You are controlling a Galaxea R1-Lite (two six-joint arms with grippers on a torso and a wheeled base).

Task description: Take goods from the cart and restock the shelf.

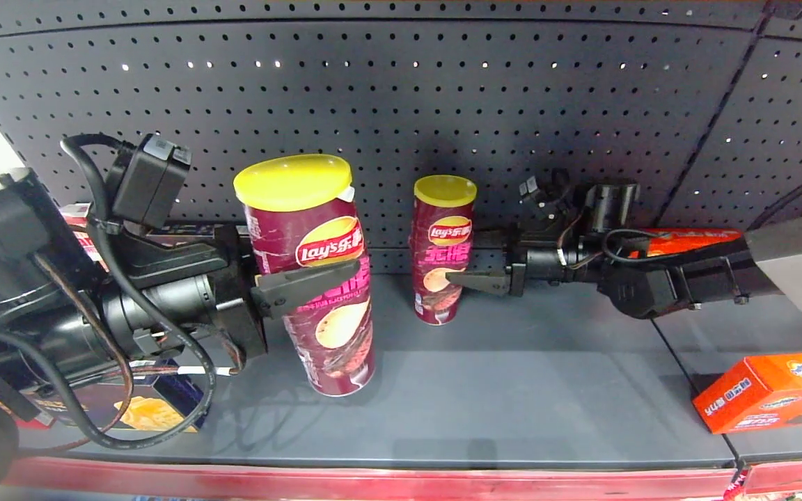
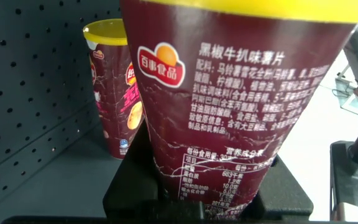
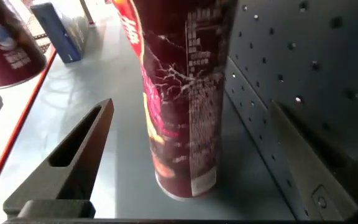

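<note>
Grey shelf [image 1: 512,390] beneath both jaws, pegboard [image 1: 443,90] behind. Left gripper [image 1: 324,275] clamped on near chip can [image 1: 328,334]. Right gripper [image 1: 451,273] spread wide around far chip can [image 1: 443,229], apart from it. Orange box [image 1: 770,390] back by right wrist.

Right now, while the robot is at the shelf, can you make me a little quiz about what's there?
1. True or false: the near can and the far can both have yellow lids.
2. Fill in: the orange box lies on the shelf on the robot's ____ side.
3. The left gripper is shut on: A) the near can, B) the far can, C) the orange box.

Key: 1 true; 2 right; 3 A.
</note>
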